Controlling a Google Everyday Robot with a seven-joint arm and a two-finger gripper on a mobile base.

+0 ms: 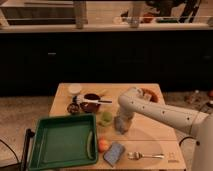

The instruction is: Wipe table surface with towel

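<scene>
A blue-grey folded cloth or pad [115, 153], possibly the towel, lies on the wooden table [150, 132] near the front edge, right of the green tray. My gripper [122, 128] points down at the table's middle, just behind and right of that cloth and apart from it. It is low, at or just above the surface. The white arm [160, 114] reaches in from the right. I cannot tell whether anything is in the gripper.
A green tray [61, 142] sits at the front left. An orange fruit [103, 145] and a green item [106, 118] lie beside the tray. A fork [145, 156] lies front right. A dark red bowl [91, 103], a white bowl [75, 89] and an orange dish [146, 94] stand at the back.
</scene>
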